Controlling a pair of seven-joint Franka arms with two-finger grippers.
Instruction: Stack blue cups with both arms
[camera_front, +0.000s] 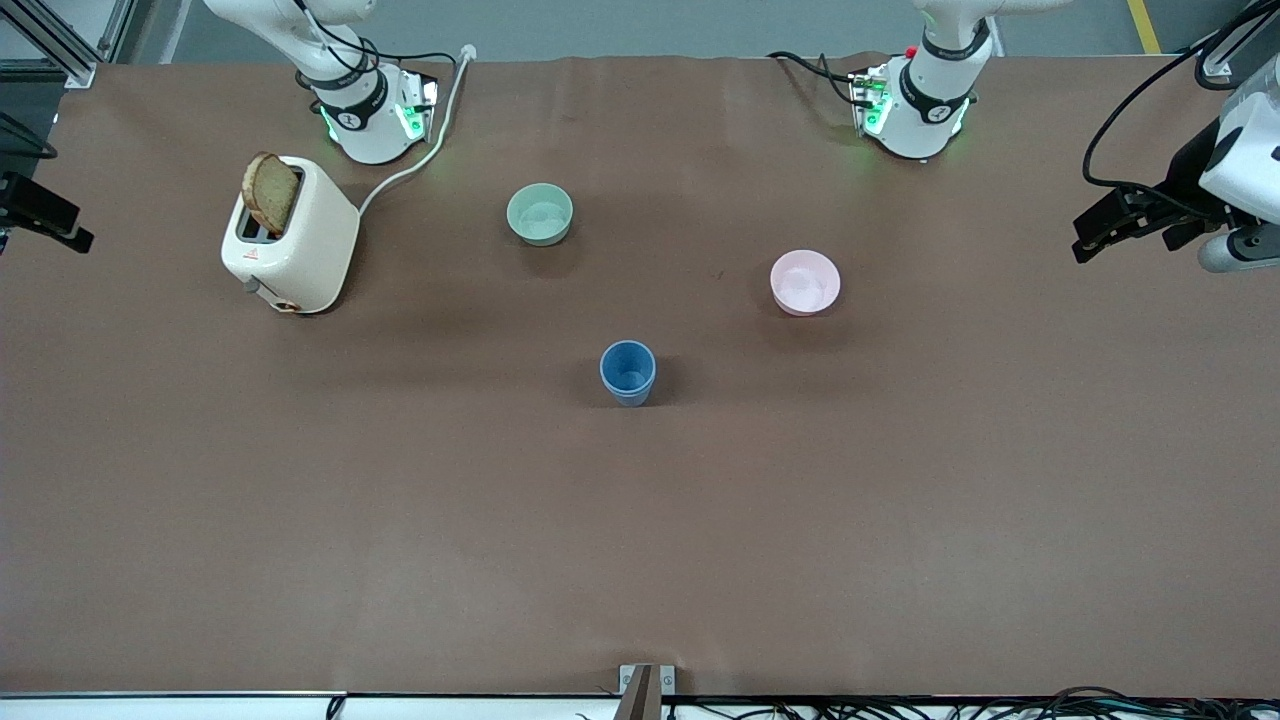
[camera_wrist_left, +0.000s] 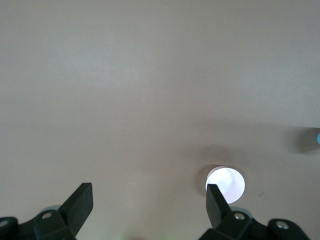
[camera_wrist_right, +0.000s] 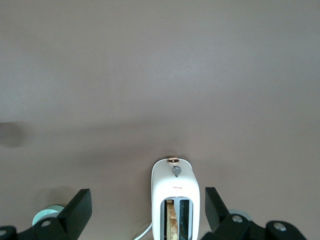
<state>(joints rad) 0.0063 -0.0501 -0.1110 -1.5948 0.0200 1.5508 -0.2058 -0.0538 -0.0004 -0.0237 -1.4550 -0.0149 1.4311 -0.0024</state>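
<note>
Two small matte blue plastic cups (camera_front: 628, 372) nested mid-table, both grippers raised and spread empty: left gripper (camera_wrist_left: 148, 206) over pink bowl (camera_wrist_left: 226, 182), right gripper (camera_wrist_right: 148, 207) over white toaster (camera_wrist_right: 175, 200).

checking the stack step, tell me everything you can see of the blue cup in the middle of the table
The blue cup is a small matte blue tumbler, plastic by its look, tapered and handleless. It stands upright, mouth up, on the brown table, nearer the front camera than the pale green bowl and the pink bowl. A faint line under its rim may be a second cup nested inside, though that cannot be confirmed. Nothing but the table touches it; neither gripper is near it.
</note>
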